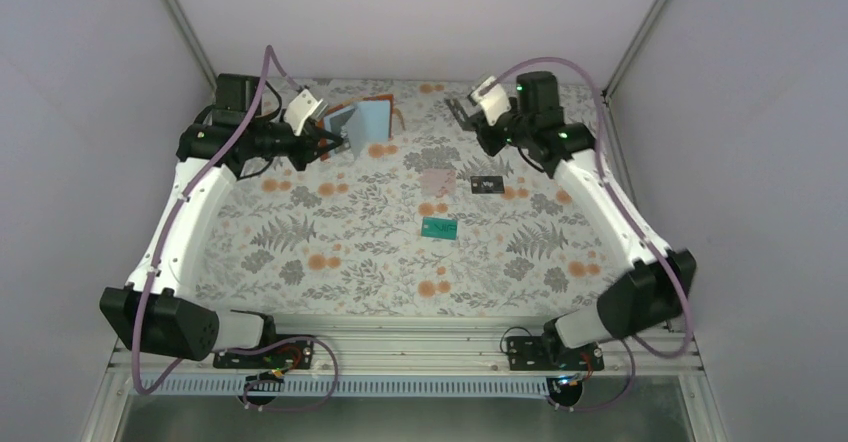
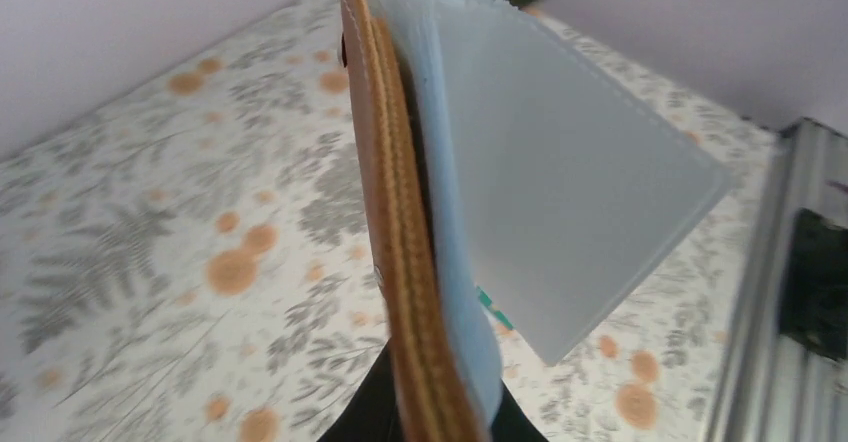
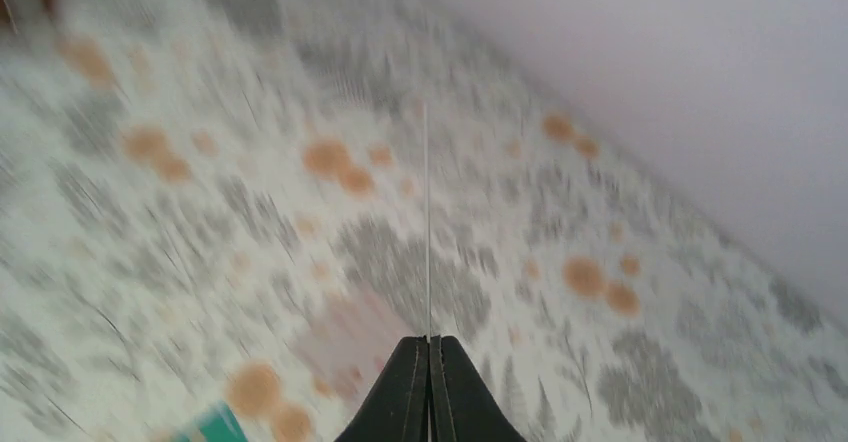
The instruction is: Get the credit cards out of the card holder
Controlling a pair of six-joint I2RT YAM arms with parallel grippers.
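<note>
Card holder [image 1: 358, 120] hangs open above the far-left worktop [image 1: 300, 252], my left fingers [image 2: 362, 424] clamped on its lower edge so the pockets splay. Pink card [image 1: 437, 180], black card [image 1: 487, 184] and teal card [image 1: 439, 228] lie mid-worktop, so I judge it emptied. Right fingers [image 3: 405, 392] are pressed together, with a thin pale line [image 3: 427, 222] I can't identify rising from their seam.

The left arm [image 1: 185, 212] and right arm [image 1: 610, 207] are white with black joints. Mauve cables [image 1: 598, 87] trail along both. Green lights [image 1: 563, 134] dot the right.
</note>
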